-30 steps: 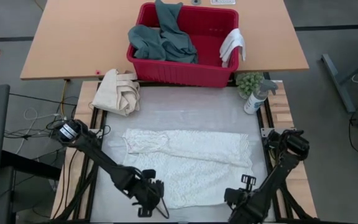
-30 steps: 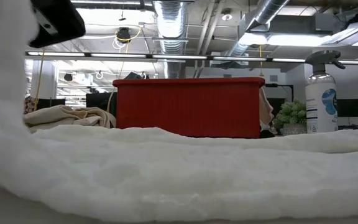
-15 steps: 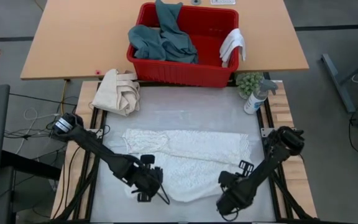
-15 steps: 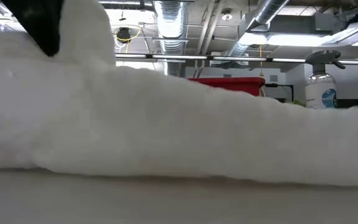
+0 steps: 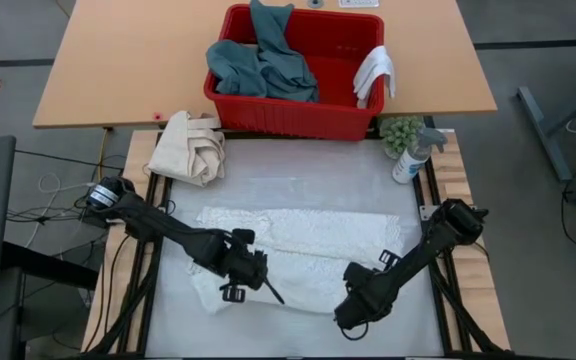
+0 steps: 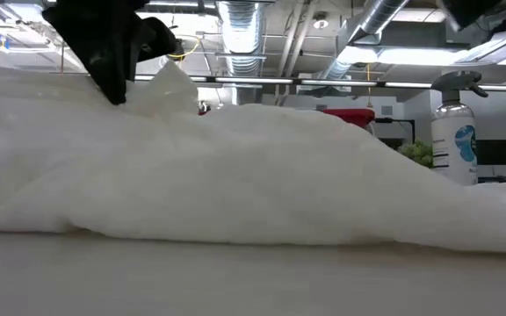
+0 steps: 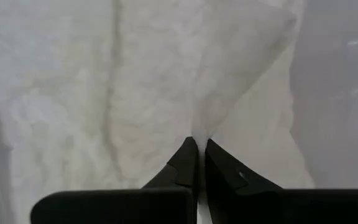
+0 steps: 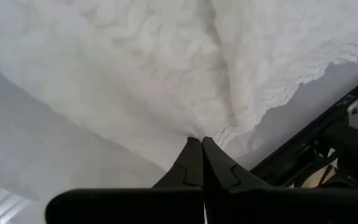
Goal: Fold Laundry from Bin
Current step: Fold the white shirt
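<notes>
Right now I have my left end effector (image 7: 196,144) and right end effector (image 8: 199,143) each pinched tight on the near edge of the white towel (image 5: 308,245), lifted above the counter (image 5: 288,180). It's light, limp cloth that sags between grips, so corners suit best. More laundry waits in the red bin (image 5: 298,115).

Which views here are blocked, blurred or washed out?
Low view: the white towel fills the frame, near edge soft, hiding most of the red bin; ceiling lights glare. Wrist views: pale towel nearly washed out, texture soft. High view: evenly lit and sharp.
</notes>
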